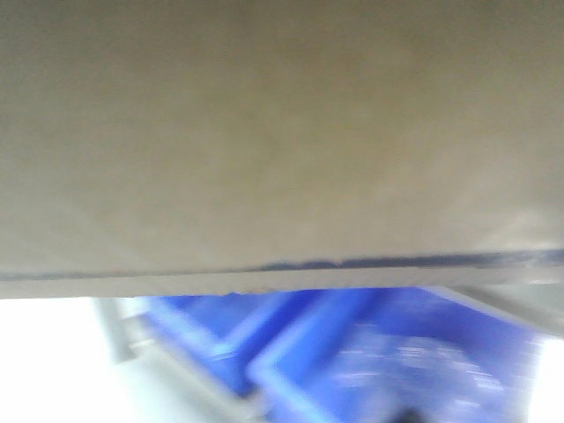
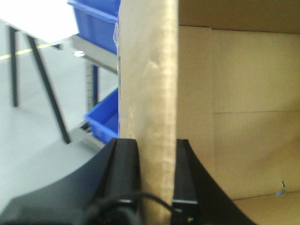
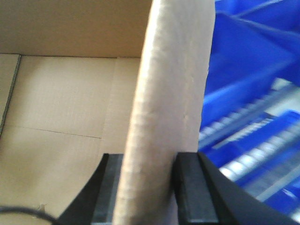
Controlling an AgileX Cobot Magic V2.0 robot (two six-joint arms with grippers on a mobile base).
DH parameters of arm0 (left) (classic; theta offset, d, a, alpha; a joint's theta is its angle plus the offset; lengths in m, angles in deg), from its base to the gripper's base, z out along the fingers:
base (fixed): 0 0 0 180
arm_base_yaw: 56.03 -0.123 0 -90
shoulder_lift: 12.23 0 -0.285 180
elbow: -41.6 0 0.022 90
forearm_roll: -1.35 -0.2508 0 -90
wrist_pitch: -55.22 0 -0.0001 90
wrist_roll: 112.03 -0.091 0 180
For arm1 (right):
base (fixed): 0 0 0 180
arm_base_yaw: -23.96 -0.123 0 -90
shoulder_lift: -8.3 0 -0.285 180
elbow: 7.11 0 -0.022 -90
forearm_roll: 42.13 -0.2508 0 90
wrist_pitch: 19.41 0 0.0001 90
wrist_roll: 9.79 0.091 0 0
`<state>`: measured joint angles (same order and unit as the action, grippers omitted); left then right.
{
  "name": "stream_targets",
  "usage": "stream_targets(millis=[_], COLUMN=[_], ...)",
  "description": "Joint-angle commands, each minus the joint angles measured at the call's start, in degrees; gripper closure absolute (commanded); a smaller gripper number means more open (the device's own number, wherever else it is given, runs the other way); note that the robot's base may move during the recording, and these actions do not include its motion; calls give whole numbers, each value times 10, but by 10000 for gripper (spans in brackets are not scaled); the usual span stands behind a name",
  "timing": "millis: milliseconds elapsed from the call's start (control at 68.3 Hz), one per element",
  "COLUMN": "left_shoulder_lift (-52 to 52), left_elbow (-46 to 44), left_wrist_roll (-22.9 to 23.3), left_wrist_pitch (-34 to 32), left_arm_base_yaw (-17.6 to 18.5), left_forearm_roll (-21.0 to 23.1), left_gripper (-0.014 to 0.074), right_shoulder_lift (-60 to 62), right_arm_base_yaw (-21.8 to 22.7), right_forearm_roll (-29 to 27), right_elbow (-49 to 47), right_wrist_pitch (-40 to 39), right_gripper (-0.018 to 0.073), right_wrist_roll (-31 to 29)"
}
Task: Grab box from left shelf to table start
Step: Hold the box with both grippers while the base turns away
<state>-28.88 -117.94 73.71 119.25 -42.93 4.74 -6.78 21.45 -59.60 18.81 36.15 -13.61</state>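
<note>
Left claw (image 2: pixel 156 146) and right claw (image 3: pixel 149 161) pinch box (image 2: pixel 234 117) walls.

The left gripper (image 2: pixel 155 145) has two matte black fingers (image 2: pixel 124 164) with flat inner faces. They widen in smooth curves toward a dark base, where a thin black cable (image 2: pixel 154 200) loops across beside a tiny green speck (image 2: pixel 190 218). The right gripper (image 3: pixel 146 161) has the same black, curve-shouldered fingers (image 3: pixel 194 187) and another thin black cable (image 3: pixel 23 209).
</note>
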Motion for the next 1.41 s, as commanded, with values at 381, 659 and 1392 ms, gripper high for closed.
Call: stream_targets(millis=[381, 659, 1392], left_shoulder_lift=[-5, -5, -5], left_elbow=[-22, -22, -22], left_wrist_roll=[6, 6, 6], left_wrist_pitch=[-103, -103, -103], left_arm_base_yaw=[4, 4, 4], left_forearm_roll=[-16, -16, -15], left_gripper=[688, 688, 688], right_shoulder_lift=[-12, -12, -12], right_arm_base_yaw=[2, 2, 2], right_forearm_roll=[53, 53, 53], right_elbow=[-15, -15, -15], right_wrist_pitch=[-91, -91, -91], right_gripper=[500, 500, 500], right_wrist_roll=[-3, -3, -3])
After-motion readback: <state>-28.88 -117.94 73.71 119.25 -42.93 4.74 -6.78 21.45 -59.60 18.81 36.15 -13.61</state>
